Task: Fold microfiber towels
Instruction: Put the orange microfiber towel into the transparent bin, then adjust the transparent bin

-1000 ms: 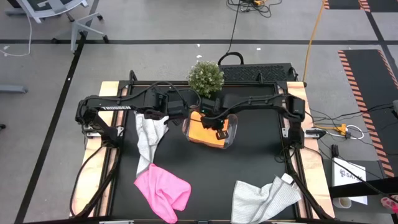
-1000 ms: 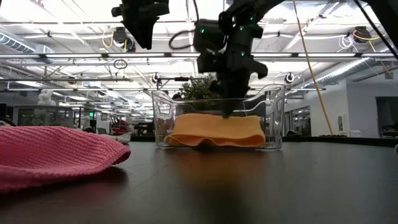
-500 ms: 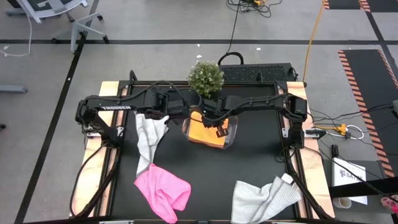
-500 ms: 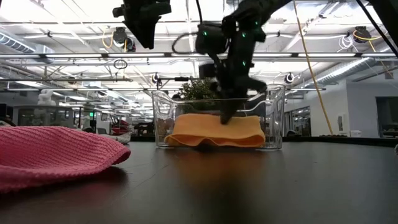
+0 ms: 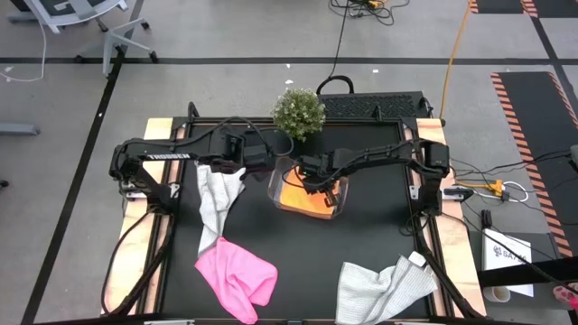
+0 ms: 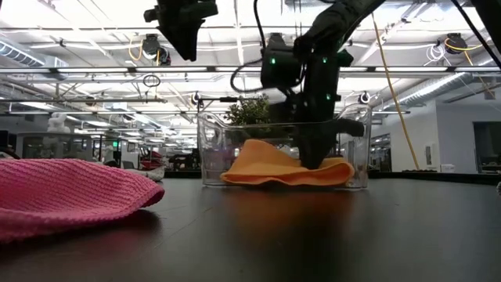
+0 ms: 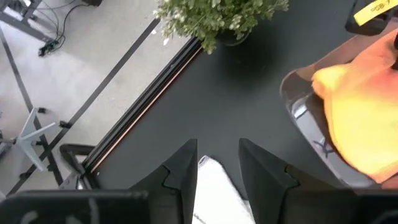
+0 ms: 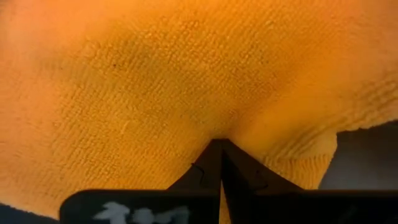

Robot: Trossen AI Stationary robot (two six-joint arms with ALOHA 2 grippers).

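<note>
An orange-yellow microfiber towel (image 5: 300, 195) lies folded inside a clear plastic tub (image 5: 338, 206) at mid-table. My right gripper (image 6: 313, 160) stands in the tub, shut, with its tips sunk into that towel (image 8: 155, 81). My left gripper (image 7: 217, 163) hangs open, high above the table left of the tub. A light grey towel (image 5: 215, 199) lies flat on the table below it, showing between the fingers (image 7: 214, 186). A pink towel (image 5: 237, 275) and a second grey towel (image 5: 384, 289) lie crumpled near the front edge. My right gripper presses its shut fingertips (image 8: 217, 152) down on the orange towel's top layer, toward the side at the table's right (image 6: 333, 168). The fingers come steeply from above. The cloth dents in around the tips. The towel rests on the tub's floor and humps up on its left side (image 6: 254, 153).
A small potted plant (image 5: 298, 113) stands just behind the tub. The tub's walls (image 6: 207, 149) close in around my right gripper. Bare black table lies between the tub and the two towels at the front.
My right gripper has sunk into the tub and shifted toward the table's right, tipping steeper. The orange towel is pressed flat under it and now bulges up on its left. The tub has slid slightly toward the right.
</note>
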